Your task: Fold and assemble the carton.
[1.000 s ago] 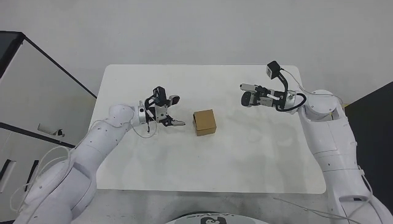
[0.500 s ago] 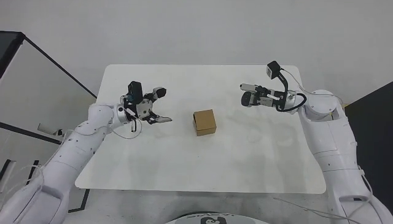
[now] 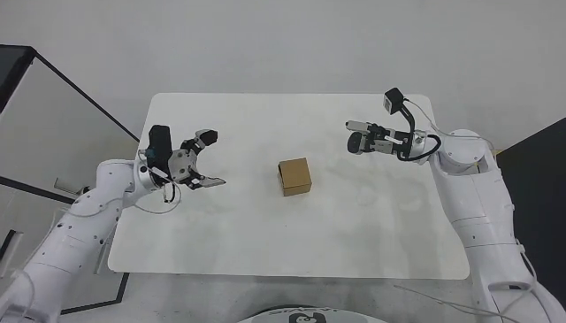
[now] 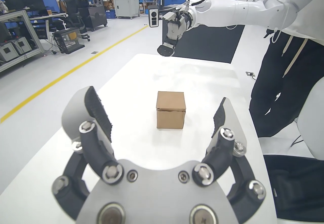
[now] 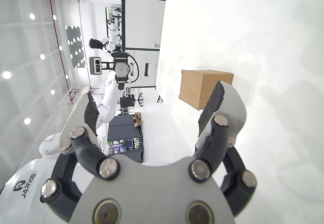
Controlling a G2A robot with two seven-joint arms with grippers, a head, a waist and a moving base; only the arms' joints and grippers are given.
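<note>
Left pincer (image 3: 214, 157): gapes wide, holds nothing, hangs at centre left of the top view, well apart from the carton (image 3: 294, 176). Right pincer (image 3: 352, 136): likewise spread wide and empty, hangs at upper right of centre, also apart from the carton. White bench (image 3: 354, 234): lies across the middle of the top view. Carton: stands at frame centre on the bench, between the two pincers, touching neither; looks already squared into a closed cube. Top flap (image 4: 170, 109): shows a thin lifted seam along the near edge in the left wrist view. Probably handles as light, stiff corrugated card, apt to slide on the smooth bench and to dent under a hard squeeze. Best taken across two opposite side walls, low down, with gentle pressure; alternatively pressed on the flap edge to seat it.
</note>
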